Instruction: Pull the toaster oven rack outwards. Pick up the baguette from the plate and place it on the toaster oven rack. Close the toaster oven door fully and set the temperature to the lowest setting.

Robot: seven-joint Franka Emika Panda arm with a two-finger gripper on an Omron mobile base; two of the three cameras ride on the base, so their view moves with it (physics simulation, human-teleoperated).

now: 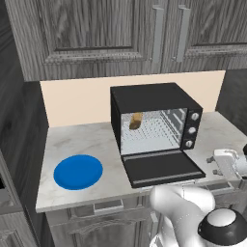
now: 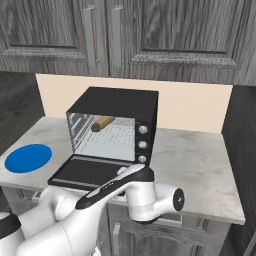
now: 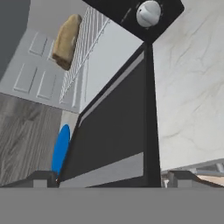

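Observation:
The black toaster oven (image 1: 152, 99) stands on the counter with its door (image 1: 161, 169) folded down flat. Inside, the wire rack (image 1: 149, 135) carries the baguette (image 1: 136, 120) near its back left; both also show in the hand view, rack (image 3: 85, 43) and baguette (image 3: 66, 41). The blue plate (image 1: 78, 171) lies bare to the left of the oven. My gripper (image 1: 219, 164) hovers by the door's front right corner. In the hand view the gripper (image 3: 113, 179) is open, and nothing lies between its tips.
Three silver knobs (image 1: 192, 130) run down the oven's right side; one knob (image 3: 148, 13) shows in the hand view. Marble counter (image 2: 200, 160) stretches right of the oven. Grey wall cabinets (image 1: 120, 34) hang above, and dark walls close both ends.

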